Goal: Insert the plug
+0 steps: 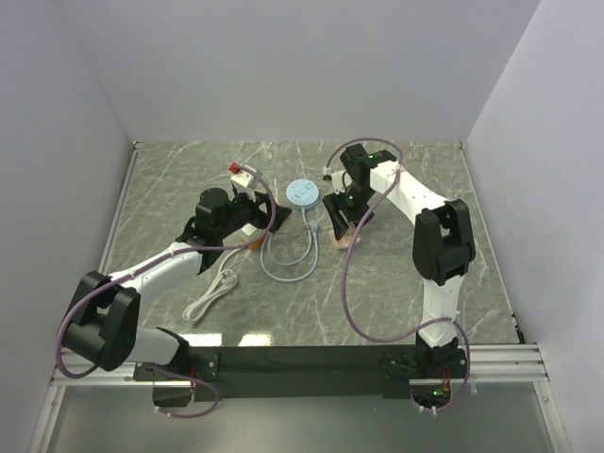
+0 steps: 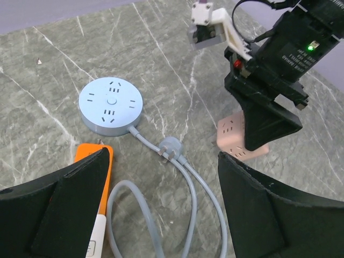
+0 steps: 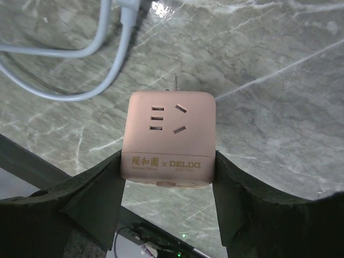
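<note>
Plug (image 2: 171, 148), grey and unplugged, lies flat on the green marbled desk (image 1: 170, 179) near its centre. It sits at the end of a grey cord (image 2: 188, 171) that loops toward the near edge. At far left, a coiled white cord (image 1: 215, 293) rests on the desk. Beside it the left tool (image 2: 164, 156) hangs with its fingers spread wide, gripping nothing, above an orange block (image 2: 95, 161) and the grey loop. Beyond sits the round blue power strip (image 2: 110, 105), the grey cord running from its side. Just right of the plug, the right tool (image 3: 169, 166) clamps a pink socket cube (image 3: 169, 126) by two opposite sides, its socket face turned to the wrist camera. Whether the cube touches the desk cannot be told.
</note>
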`<state>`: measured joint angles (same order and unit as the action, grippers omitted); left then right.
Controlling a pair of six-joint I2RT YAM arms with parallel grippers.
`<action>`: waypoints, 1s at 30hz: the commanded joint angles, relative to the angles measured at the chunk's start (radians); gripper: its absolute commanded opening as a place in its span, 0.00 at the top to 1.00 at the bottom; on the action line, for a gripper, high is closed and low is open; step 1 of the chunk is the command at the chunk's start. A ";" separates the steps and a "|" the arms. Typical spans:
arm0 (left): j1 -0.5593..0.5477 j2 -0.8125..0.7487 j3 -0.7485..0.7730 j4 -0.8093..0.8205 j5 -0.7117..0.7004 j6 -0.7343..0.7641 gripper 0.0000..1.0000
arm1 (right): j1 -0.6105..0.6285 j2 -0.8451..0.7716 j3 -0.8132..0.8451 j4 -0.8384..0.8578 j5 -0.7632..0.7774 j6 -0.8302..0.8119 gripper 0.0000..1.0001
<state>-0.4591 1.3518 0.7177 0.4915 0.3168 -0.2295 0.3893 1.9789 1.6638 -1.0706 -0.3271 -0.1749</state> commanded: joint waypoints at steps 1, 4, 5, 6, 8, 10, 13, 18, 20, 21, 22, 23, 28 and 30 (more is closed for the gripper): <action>-0.004 0.001 0.008 0.013 0.005 0.022 0.12 | 0.022 0.011 0.071 -0.046 0.040 -0.009 0.60; -0.004 0.006 0.009 0.009 0.004 0.024 0.12 | 0.034 0.038 0.097 -0.048 0.065 0.002 0.58; -0.006 0.007 0.012 0.009 0.004 0.024 0.12 | 0.039 0.064 0.108 -0.054 0.077 0.003 0.57; -0.006 0.007 0.014 0.006 0.005 0.024 0.12 | 0.046 0.084 0.135 -0.078 0.095 0.003 0.57; -0.006 0.007 0.014 0.005 0.007 0.024 0.12 | 0.055 0.132 0.175 -0.097 0.115 0.006 0.56; -0.006 0.004 0.011 0.004 0.008 0.024 0.12 | 0.068 0.155 0.198 -0.115 0.125 0.005 0.55; -0.006 0.003 0.008 0.004 0.011 0.021 0.12 | 0.079 0.202 0.243 -0.134 0.128 0.005 0.51; -0.006 0.001 0.008 0.005 0.013 0.021 0.12 | 0.088 0.245 0.301 -0.170 0.148 0.005 0.47; -0.006 0.000 0.006 0.009 0.013 0.022 0.13 | 0.094 0.253 0.323 -0.169 0.155 0.008 0.46; -0.006 0.001 0.005 0.009 0.015 0.022 0.13 | 0.094 0.253 0.329 -0.160 0.149 0.009 0.45; -0.006 0.000 0.005 0.009 0.015 0.021 0.12 | 0.095 0.253 0.335 -0.158 0.143 0.009 0.43; -0.004 0.001 0.003 0.009 0.016 0.022 0.13 | 0.097 0.259 0.350 -0.158 0.135 0.008 0.43; -0.006 0.009 0.006 0.007 0.024 0.021 0.13 | 0.100 0.313 0.421 -0.192 0.148 0.005 0.38; -0.006 0.010 0.006 0.009 0.022 0.021 0.13 | 0.103 0.324 0.442 -0.192 0.148 0.006 0.37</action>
<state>-0.4599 1.3567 0.7177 0.4854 0.3176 -0.2230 0.4828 2.2780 2.0590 -1.2503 -0.1890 -0.1726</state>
